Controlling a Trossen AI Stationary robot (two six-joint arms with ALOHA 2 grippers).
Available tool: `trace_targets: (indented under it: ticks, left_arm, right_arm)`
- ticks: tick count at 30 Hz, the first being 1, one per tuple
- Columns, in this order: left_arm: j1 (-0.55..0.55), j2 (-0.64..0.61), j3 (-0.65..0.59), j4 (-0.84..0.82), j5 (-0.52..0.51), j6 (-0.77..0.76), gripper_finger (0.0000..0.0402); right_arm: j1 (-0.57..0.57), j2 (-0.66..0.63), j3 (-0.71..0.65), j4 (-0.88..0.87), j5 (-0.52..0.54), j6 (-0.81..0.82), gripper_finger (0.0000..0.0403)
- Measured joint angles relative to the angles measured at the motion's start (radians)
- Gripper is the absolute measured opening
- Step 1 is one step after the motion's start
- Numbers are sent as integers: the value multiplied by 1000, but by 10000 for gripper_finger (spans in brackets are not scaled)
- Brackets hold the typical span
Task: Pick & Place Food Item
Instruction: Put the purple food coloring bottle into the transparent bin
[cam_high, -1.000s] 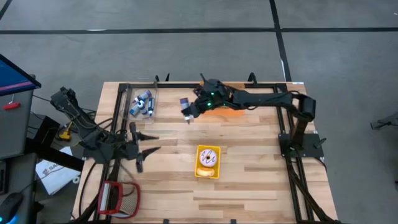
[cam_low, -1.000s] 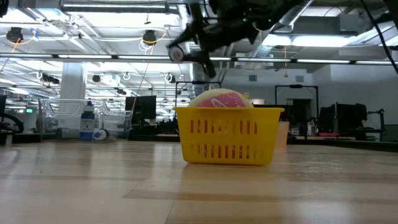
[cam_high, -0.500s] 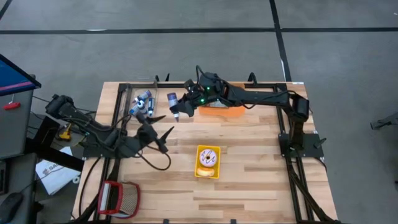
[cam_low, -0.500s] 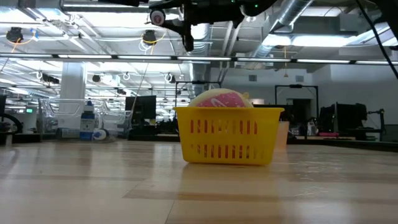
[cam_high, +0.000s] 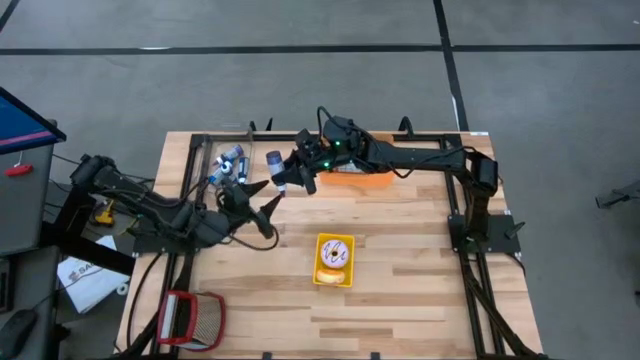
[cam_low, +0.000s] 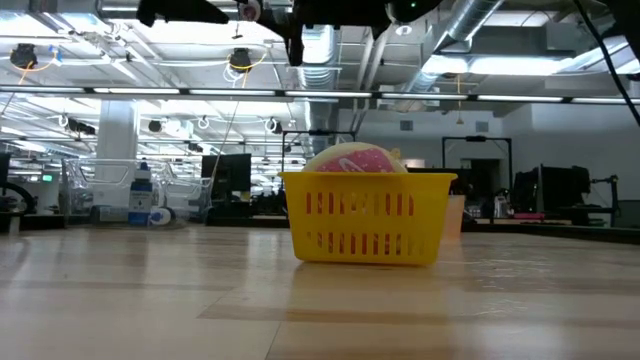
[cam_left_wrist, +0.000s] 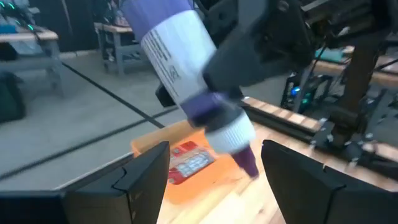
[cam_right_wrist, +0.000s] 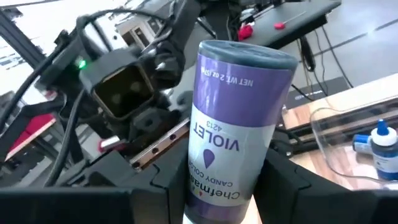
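A violet food-colouring bottle (cam_high: 272, 160) with a white label and a white cap (cam_left_wrist: 231, 132) hangs high over the table's far left part, with my right gripper (cam_high: 290, 175) shut on it. My left gripper (cam_high: 262, 203) is open just on the near side of the bottle, pointing at it. In the left wrist view its fingers (cam_left_wrist: 148, 169) stand on either side below the cap's violet tip (cam_left_wrist: 249, 163), apart from it. A yellow basket (cam_high: 334, 262) with a pink-iced donut (cam_low: 352, 158) sits at mid-table. My right gripper pinches the bottle's body between its two fingers (cam_right_wrist: 281, 183), at the white label. The fingers come about level from the table's right side. The bottle is lifted clear and tilted, its flat base (cam_right_wrist: 247, 51) pointing away from the gripper.
An orange tray (cam_high: 360, 178) with a packet lies at the far edge behind the right arm. A clear bin (cam_high: 228, 165) with small bottles stands at the far left. A red-rimmed strainer (cam_high: 190, 318) lies at the near left corner.
My right gripper has risen and gone toward the table's left edge with the bottle, rolling it. My left gripper has swung from the left edge toward the far side and the right, turning, until it points at the bottle.
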Motion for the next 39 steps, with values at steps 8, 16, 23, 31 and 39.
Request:
trace_targets:
  ticks: [8, 16, 23, 31, 39]
  left_arm:
    - [120, -5, 0, 66, 192, -14, 235]
    - [150, -6, 0, 74, 251, -16, 147]
    - [147, -12, 1, 28, 248, -12, 136]
    - [146, -70, 2, -100, 259, -32, 132]
    - [129, -119, -3, -214, 130, -62, 101]
  right_arm:
    - [-1, 0, 0, -8, -6, -17, 139]
    - [0, 0, 0, -8, -9, -35, 137]
    - [11, 0, 0, -16, -7, -79, 143]
    - [23, -20, -3, 18, 28, -80, 179]
    - [37, -148, 2, -28, 75, -134, 208]
